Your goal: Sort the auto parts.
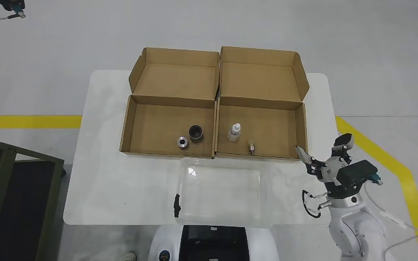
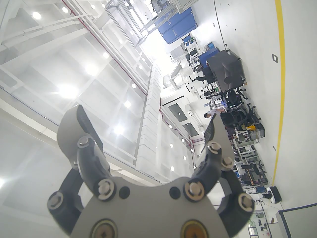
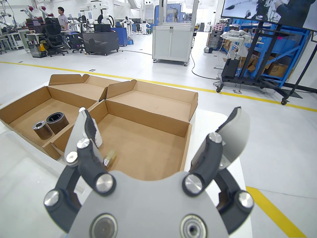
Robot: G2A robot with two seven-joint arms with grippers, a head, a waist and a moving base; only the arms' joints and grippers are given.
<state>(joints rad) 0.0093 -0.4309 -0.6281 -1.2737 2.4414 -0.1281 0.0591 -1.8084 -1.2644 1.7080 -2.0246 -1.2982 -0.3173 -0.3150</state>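
Note:
Two open cardboard boxes stand side by side on the white table [image 1: 104, 176]. The left box [image 1: 153, 127] holds two dark metal cylinders, a larger one [image 1: 196, 132] [image 3: 57, 121] and a smaller one [image 1: 181, 140] [image 3: 41, 130]. In the right box [image 1: 274, 127] [image 3: 148, 139] lie a small white part [image 1: 234, 132] [image 3: 98, 136] and a brass bolt [image 1: 251, 147] [image 3: 110, 157]. My right gripper [image 1: 323, 147] [image 3: 160, 111] hangs open and holds nothing, just off the right box's near right corner. My left gripper [image 2: 148, 115] is open with nothing in it, pointing across the room and slightly up.
A clear plastic tray [image 1: 222, 192] sits in front of the boxes at the table's near edge, with a black piece [image 1: 176, 205] on its left rim. Both box lids stand open at the far side. Bare table lies left of the boxes.

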